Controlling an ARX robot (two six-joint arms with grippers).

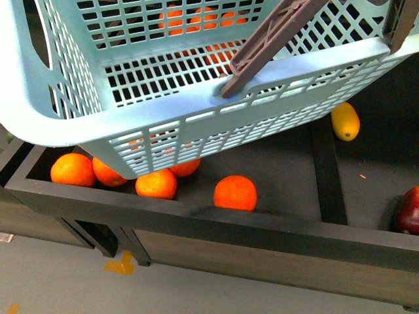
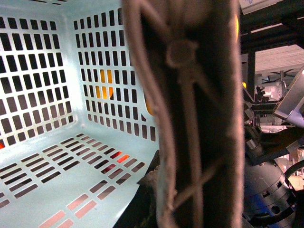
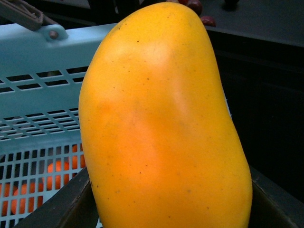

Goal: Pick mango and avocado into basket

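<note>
Oranges (image 1: 156, 183) lie by the near edge of the dark bin's (image 1: 262, 229) left compartment. The basket (image 1: 39, 111) hangs tilted above them. Its brown handle (image 1: 275, 36) hides the left pincer. Farther back, just right of the divider (image 1: 329, 176), the mango (image 1: 345, 122) lies with its long axis near-to-far. The right pincer's (image 3: 171, 170) dark fingers (image 3: 47, 209) pinch another yellow fruit, held up by the basket.

Blurred handle (image 2: 190, 114) blocks left wrist view; mango (image 3: 161, 128) cropped by edge; right jaws pinch a yellow fruit.
</note>
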